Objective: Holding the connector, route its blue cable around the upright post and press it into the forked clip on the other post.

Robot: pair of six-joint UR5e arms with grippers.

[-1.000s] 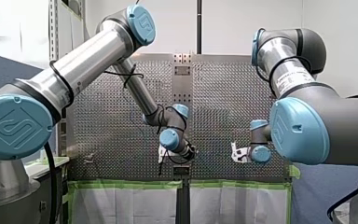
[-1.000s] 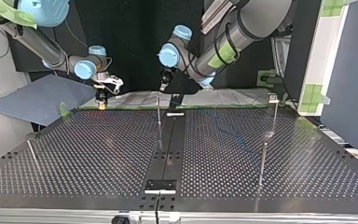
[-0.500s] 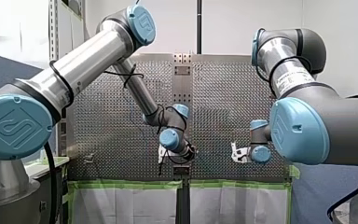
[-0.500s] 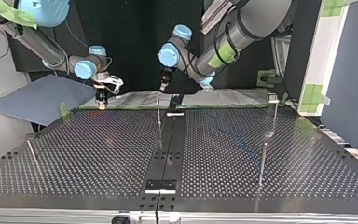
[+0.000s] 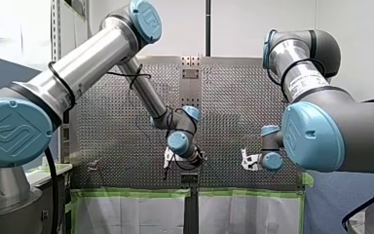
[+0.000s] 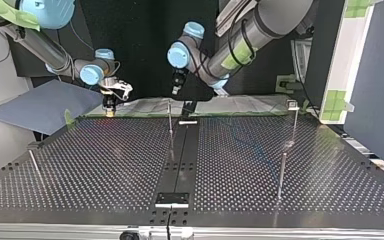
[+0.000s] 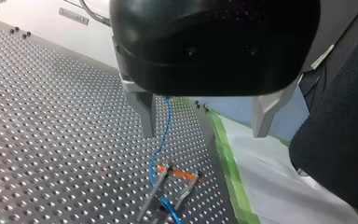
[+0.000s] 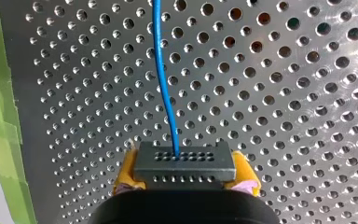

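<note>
Your right tool is clamped on the connector (yellow pads either side) — its blue cable trails away over the counter. Your left tool hangs spread wide above that cable.

The surface is made of perforated metal, brightly reflective. The connector is moulded in matt black plastic, and the cable is sheathed in smooth blue plastic. The left tool is cased in glossy black, with dull metal fingers. Matt green tape is laid along the edge.
</note>
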